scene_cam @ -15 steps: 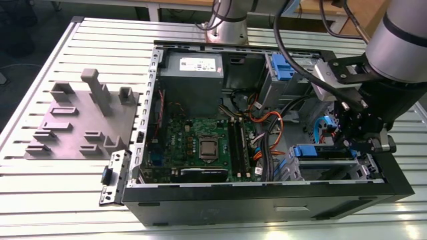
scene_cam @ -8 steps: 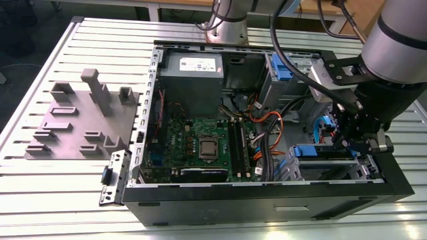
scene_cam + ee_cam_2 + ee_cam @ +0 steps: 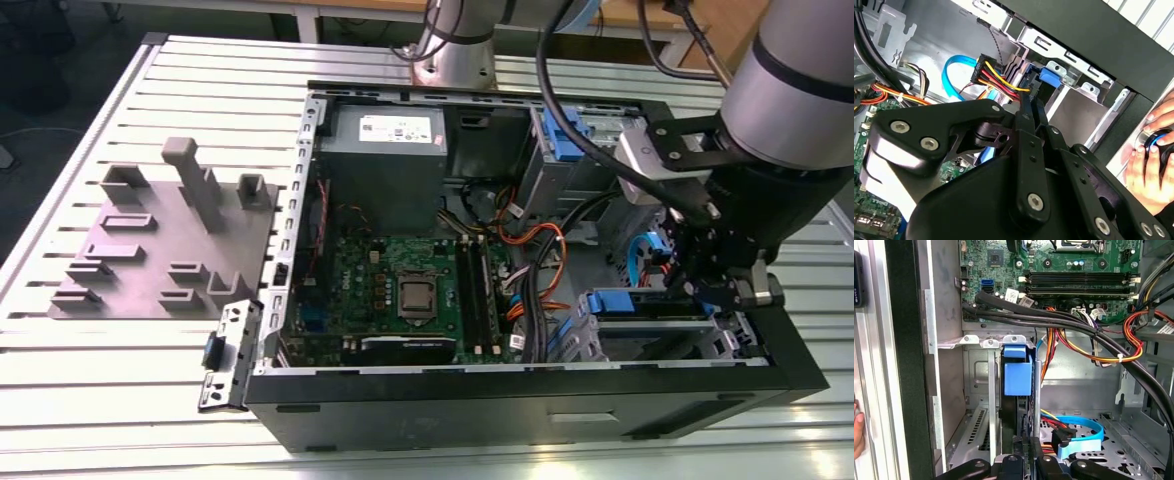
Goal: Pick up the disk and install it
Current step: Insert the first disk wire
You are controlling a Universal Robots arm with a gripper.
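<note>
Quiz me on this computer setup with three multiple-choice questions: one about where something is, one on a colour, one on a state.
1. The grey slotted tray lies: A inside the computer case; B on the table, to the exterior view's left of the case; C on top of the case.
2. The disk has a frame that is: A red; B green; C blue.
3. The case's side is: A open; B closed; C taped shut.
Answers: 1 B, it sits on the slats beside the case. 2 C, blue plastic in the first wrist view. 3 A, the motherboard is exposed.
</note>
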